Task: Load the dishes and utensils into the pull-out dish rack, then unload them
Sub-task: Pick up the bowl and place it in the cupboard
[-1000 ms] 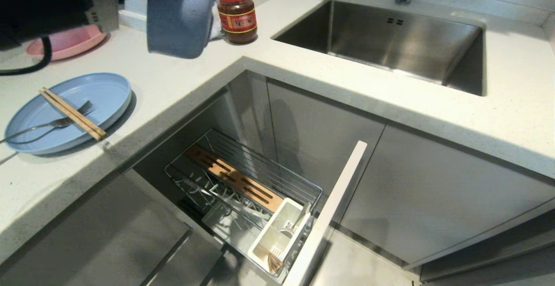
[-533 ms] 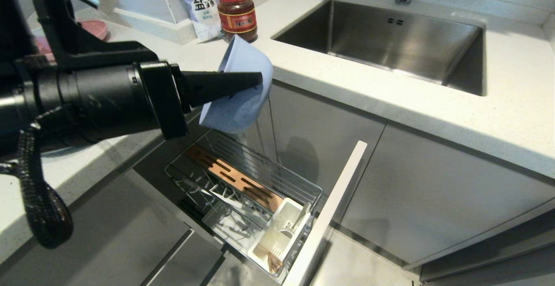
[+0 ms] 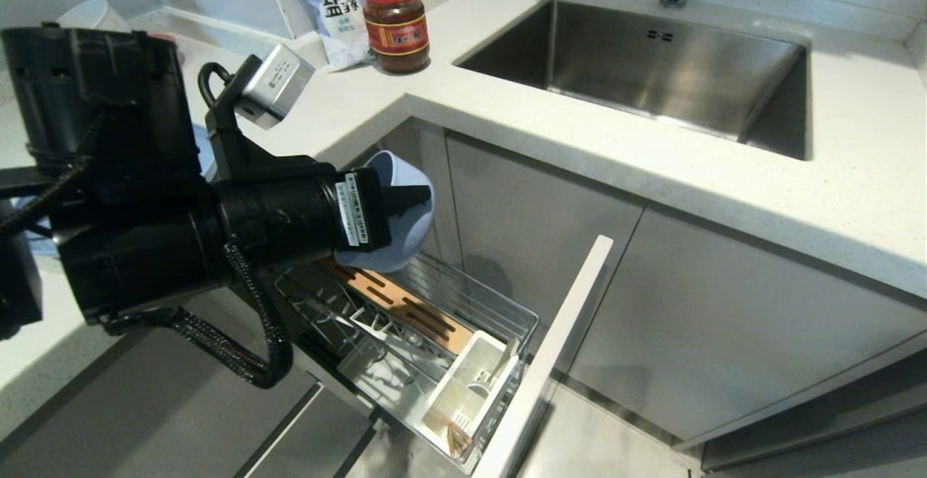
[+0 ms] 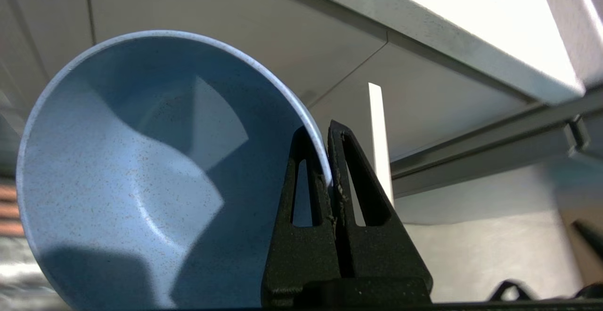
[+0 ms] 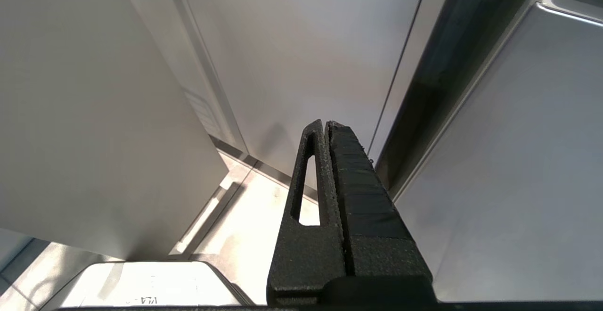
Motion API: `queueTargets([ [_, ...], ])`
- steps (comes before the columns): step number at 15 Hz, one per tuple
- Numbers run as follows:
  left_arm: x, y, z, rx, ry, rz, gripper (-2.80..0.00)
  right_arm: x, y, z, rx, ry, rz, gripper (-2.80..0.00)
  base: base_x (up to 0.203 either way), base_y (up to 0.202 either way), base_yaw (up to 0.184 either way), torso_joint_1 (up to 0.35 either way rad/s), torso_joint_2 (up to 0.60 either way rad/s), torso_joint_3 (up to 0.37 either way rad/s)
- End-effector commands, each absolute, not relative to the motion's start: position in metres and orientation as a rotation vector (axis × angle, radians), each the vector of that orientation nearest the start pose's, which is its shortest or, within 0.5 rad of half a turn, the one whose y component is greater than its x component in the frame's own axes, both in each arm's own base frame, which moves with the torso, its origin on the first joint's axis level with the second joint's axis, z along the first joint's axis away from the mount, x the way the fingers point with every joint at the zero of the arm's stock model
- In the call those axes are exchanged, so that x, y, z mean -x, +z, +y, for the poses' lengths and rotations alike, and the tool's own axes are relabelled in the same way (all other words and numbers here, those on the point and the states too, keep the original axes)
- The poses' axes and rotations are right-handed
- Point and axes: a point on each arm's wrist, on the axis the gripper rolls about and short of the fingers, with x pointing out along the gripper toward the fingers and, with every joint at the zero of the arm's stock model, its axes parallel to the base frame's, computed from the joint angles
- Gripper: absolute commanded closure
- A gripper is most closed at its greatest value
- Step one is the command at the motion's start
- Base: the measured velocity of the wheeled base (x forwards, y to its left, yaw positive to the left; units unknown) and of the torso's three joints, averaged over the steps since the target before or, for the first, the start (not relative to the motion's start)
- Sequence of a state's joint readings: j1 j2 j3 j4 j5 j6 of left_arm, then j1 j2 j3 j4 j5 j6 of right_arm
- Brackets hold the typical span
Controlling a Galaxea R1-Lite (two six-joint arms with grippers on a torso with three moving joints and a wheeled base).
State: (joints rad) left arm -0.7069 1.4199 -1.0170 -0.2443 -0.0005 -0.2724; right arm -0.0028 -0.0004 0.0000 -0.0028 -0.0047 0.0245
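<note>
My left gripper is shut on the rim of the small light-blue bowl, one finger inside and one outside. It holds the bowl tilted on its side, just above the back end of the pull-out dish rack. In the left wrist view the bowl faces the camera, its rim pinched at the left gripper. Only a sliver of the light-blue plate shows behind the arm; the chopsticks and fork are hidden. My right gripper is shut and empty, parked facing cabinet doors.
The rack holds a slotted wooden strip and a white cutlery caddy; its front panel sticks out to the right. On the counter stand a red-lidded jar and a salt bag, beside the steel sink.
The left arm has swung the bowl from counter height near the jar, down past the counter edge, to just over the rack. The arm now covers the plate and utensils.
</note>
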Motion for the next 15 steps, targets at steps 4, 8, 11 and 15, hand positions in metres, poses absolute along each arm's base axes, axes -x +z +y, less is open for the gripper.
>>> queueTargets([
  [4,-0.203,0.254,-0.198,0.589,-0.647,0.338,0.00,0.023,0.075,0.000,-0.025,-0.007,-0.006,0.00,0.000,0.000,0.000,0.000,0.00,0.000],
  [8,-0.221,0.215,-0.231,0.759,-0.543,0.339,0.00,0.023,0.075,0.000,-0.025,-0.008,-0.006,0.00,0.000,0.000,0.000,0.000,0.00,0.000],
  [11,-0.234,0.200,-0.249,0.880,-0.463,0.182,0.00,0.023,0.075,0.000,-0.025,-0.007,-0.006,0.00,0.000,0.000,0.000,0.000,0.00,0.000],
  [15,-0.246,0.178,-0.256,0.902,-0.390,0.147,0.00,0.023,0.075,0.000,-0.025,-0.008,-0.006,0.00,0.000,0.000,0.000,0.000,0.00,0.000],
])
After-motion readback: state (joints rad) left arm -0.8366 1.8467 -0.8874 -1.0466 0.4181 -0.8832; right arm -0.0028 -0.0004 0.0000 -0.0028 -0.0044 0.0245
